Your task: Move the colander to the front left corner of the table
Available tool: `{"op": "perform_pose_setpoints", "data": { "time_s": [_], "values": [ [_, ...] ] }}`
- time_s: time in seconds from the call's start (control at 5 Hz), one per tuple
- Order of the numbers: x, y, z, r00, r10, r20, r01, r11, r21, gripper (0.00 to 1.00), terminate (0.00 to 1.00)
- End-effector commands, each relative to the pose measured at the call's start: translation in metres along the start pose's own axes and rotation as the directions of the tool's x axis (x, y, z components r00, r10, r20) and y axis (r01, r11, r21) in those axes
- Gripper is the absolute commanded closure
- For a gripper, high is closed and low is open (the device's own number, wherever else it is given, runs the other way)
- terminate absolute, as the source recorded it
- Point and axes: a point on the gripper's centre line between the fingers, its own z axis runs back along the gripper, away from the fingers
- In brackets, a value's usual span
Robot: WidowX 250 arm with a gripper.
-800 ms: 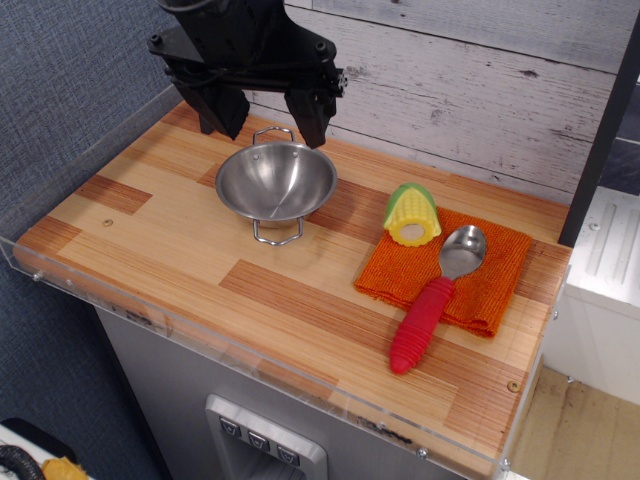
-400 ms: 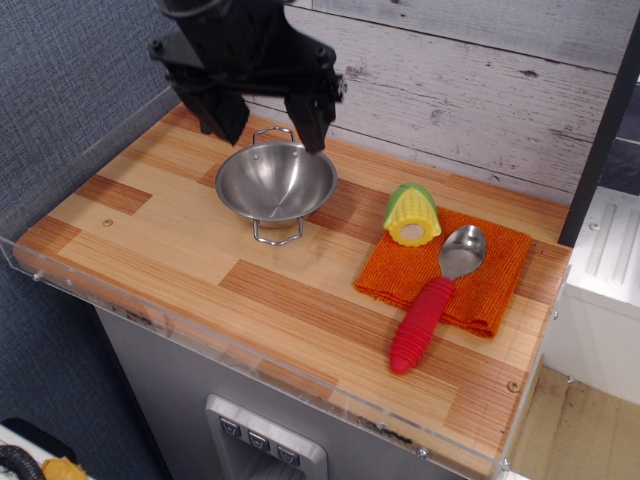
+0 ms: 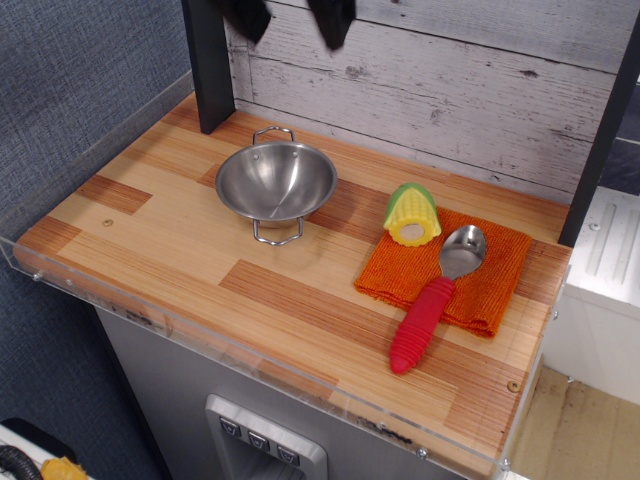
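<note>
Colander [image 3: 276,183]: unmoved, empty and upright on the worktop [image 3: 180,255] behind its centre, left of the orange cloth [image 3: 490,275]; end effector [image 3: 290,15] high above it, fingertips apart, holding nothing; step: approach, next descend and grip the rim.

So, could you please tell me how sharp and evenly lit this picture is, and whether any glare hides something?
In the observation.image view, focus is sharp across the table; lighting is soft and even, with only a faint shadow under the colander. The colander's bowl shows bright reflections but its shape stays readable. The pincer is cropped by the top edge, only its dark fingertips showing, spread apart.
</note>
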Motion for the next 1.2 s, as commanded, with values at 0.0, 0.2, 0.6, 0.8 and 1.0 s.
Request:
{"op": "perform_pose_setpoints", "data": {
  "time_s": [0.0,0.2,0.6,0.8,1.0],
  "values": [
    [0.015,0.009,-0.022,0.996,-0.027,-0.080,0.030,0.999,0.037,0.00,0.00],
    [-0.004,0.008,-0.059,0.982,-0.018,-0.187,0.024,0.999,0.030,0.00,0.00],
    [-0.022,0.009,-0.087,0.966,-0.024,-0.259,0.029,0.999,0.014,0.00,0.00],
    [-0.034,0.007,-0.103,0.952,-0.045,-0.301,0.045,0.999,-0.006,0.00,0.00],
    [-0.046,0.006,-0.119,0.937,-0.067,-0.343,0.071,0.997,-0.001,0.00,0.00]
  ]
}}
